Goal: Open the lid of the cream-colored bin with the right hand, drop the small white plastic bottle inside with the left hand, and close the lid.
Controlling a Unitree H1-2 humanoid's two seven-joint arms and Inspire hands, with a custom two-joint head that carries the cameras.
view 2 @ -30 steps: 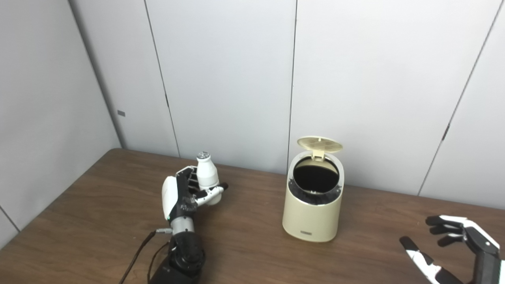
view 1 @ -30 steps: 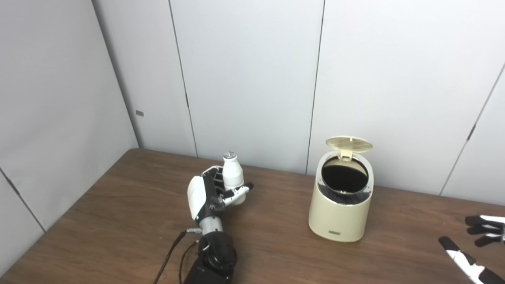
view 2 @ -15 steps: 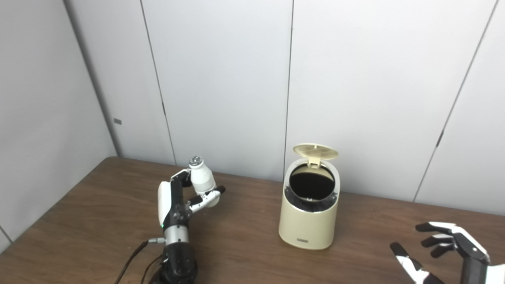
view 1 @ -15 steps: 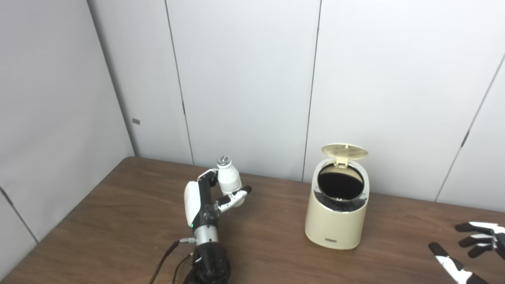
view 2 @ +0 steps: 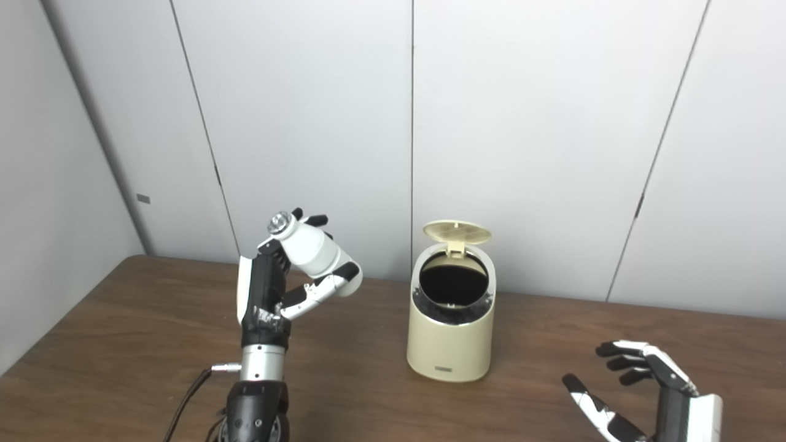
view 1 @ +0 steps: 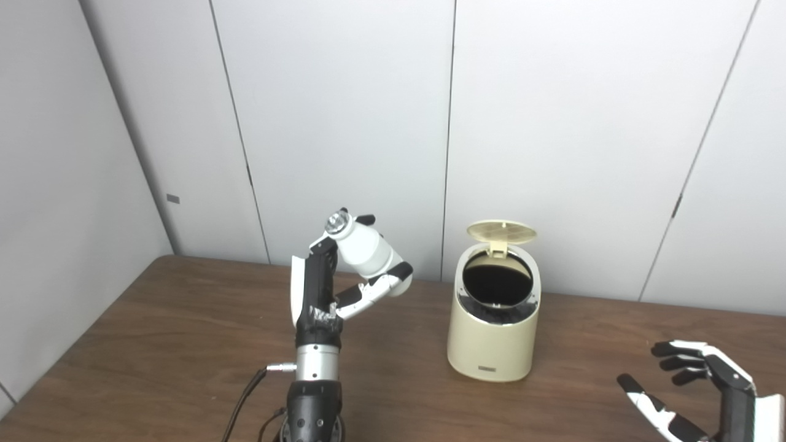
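Note:
The cream-colored bin [view 1: 494, 325] stands on the brown table [view 1: 153, 344] with its round lid [view 1: 501, 231] flipped up at the back and its dark mouth open. My left hand [view 1: 331, 285] is raised to the left of the bin, shut on the small white plastic bottle [view 1: 363, 250], which tilts with its silver cap toward the upper left. The bottle hangs at about the height of the bin's rim, well left of it. My right hand [view 2: 638, 393] is low at the right front of the table, open with fingers spread, holding nothing.
Grey wall panels [view 1: 344, 110] close off the back and left of the table. A black cable [view 1: 242, 399] trails from the left wrist toward the front edge. Bare tabletop lies between the bin and my right hand.
My left hand has lifted the bottle off the table and tilted it, moving a little toward the bin. The camera has also shifted, so the whole scene sits further left. My right hand stays open.

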